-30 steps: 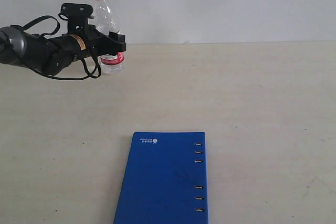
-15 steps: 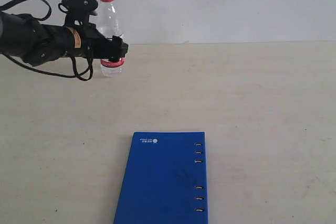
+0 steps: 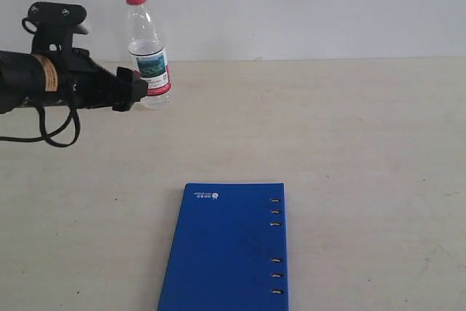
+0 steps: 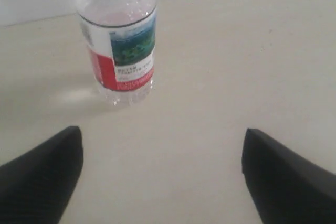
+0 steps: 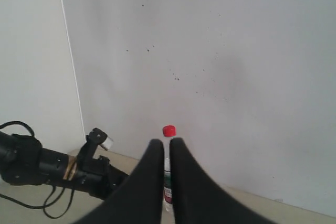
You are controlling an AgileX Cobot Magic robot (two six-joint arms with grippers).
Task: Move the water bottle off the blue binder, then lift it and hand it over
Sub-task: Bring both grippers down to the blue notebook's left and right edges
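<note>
Our left gripper [image 3: 137, 89] has backed off the water bottle [image 3: 148, 49], jaws released; we see it upright at the far edge of the surface [image 3: 349, 129].

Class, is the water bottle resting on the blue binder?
No, the water bottle stands upright on the table, apart from the blue binder.

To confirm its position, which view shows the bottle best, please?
The exterior view: the whole bottle stands upright on the table, apart from the binder. The left wrist view cuts off its top; in the right wrist view, the right gripper hides most of it.
</note>
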